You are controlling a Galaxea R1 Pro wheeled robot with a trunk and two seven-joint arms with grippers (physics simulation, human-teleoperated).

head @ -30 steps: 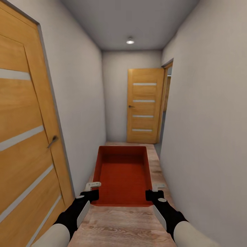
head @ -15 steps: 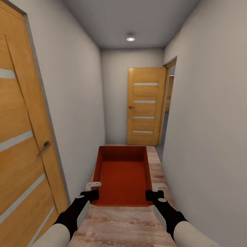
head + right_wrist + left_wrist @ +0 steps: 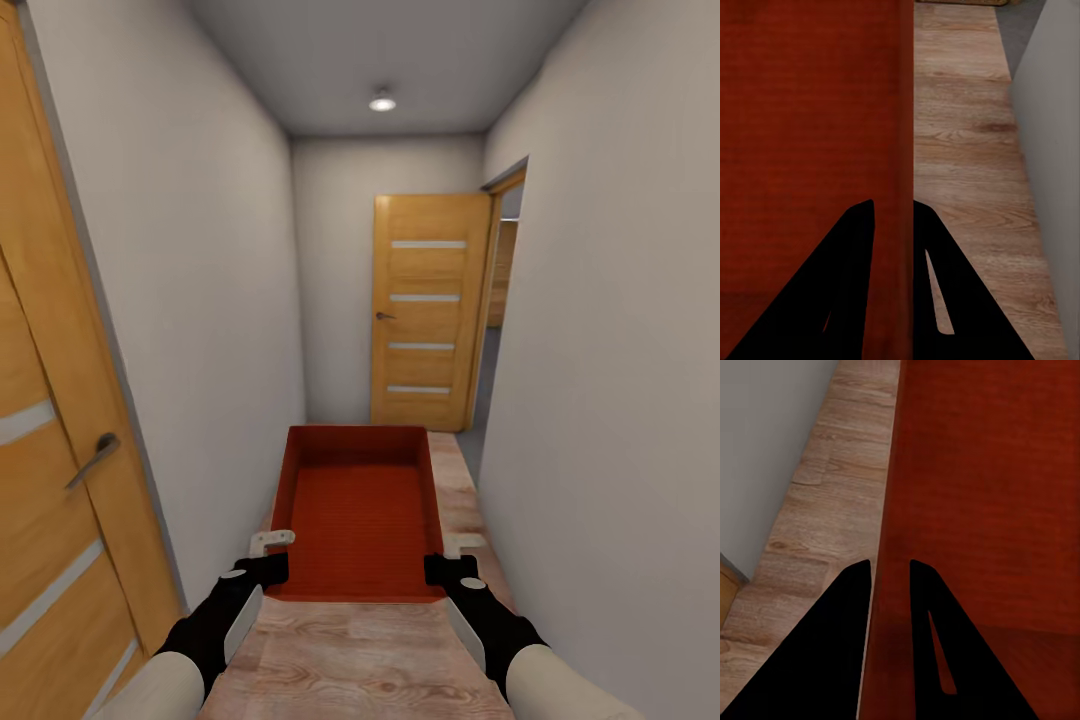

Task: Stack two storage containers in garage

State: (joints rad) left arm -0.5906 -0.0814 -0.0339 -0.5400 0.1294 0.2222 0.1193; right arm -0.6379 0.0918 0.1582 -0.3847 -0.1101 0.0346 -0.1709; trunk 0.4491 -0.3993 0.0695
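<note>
Ahead, ribbed orange-red bin (image 3: 360, 510), walls clamped by left pincer (image 3: 272, 556), right pincer (image 3: 452, 558)

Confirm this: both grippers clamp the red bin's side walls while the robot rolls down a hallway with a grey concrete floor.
Wrong floor. The head view shows light wood planks, not grey concrete. The rest holds: left gripper and right gripper each clamp a side wall of the bin.
</note>
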